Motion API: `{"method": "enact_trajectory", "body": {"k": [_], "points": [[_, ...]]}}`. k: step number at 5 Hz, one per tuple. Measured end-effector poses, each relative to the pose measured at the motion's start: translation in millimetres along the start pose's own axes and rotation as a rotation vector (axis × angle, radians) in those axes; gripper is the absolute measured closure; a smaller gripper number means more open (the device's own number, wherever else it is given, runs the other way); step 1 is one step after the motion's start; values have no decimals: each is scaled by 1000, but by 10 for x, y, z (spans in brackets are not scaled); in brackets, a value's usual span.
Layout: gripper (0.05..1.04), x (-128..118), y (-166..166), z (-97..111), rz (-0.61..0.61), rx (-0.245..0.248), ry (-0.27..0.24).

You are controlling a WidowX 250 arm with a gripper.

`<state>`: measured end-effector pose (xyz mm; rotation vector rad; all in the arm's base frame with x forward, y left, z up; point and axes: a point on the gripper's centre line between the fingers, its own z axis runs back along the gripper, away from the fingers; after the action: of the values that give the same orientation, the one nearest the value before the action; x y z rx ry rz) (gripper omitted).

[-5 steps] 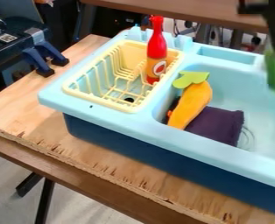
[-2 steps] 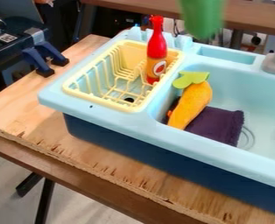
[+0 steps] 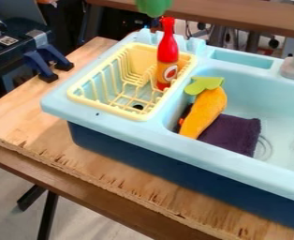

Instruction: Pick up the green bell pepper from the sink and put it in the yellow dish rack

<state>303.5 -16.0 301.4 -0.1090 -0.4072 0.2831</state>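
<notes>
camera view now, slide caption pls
Toy sink with red bottle in yellow rack, orange toy vegetable against dark cloth, green object at top edge.

- The robot arm is a WidowX 250, and it's black.
- The gripper on it is black as well, so arm and gripper match.
- From where I'm standing, the finer details of its body are hidden.
</notes>
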Motion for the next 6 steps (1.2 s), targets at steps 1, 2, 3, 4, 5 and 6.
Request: {"method": "enact_trajectory", "body": {"k": [1, 2, 3, 4, 5, 6], "points": [[983, 97, 204, -55, 57, 28, -9], [983, 141, 331, -358, 118, 53, 25], [983, 206, 395, -608, 197, 77, 28], [983, 269, 473, -865, 250, 99, 49], [983, 260, 587, -1115, 281, 105, 118], [983, 277, 672, -1240, 304, 81, 158]]}}
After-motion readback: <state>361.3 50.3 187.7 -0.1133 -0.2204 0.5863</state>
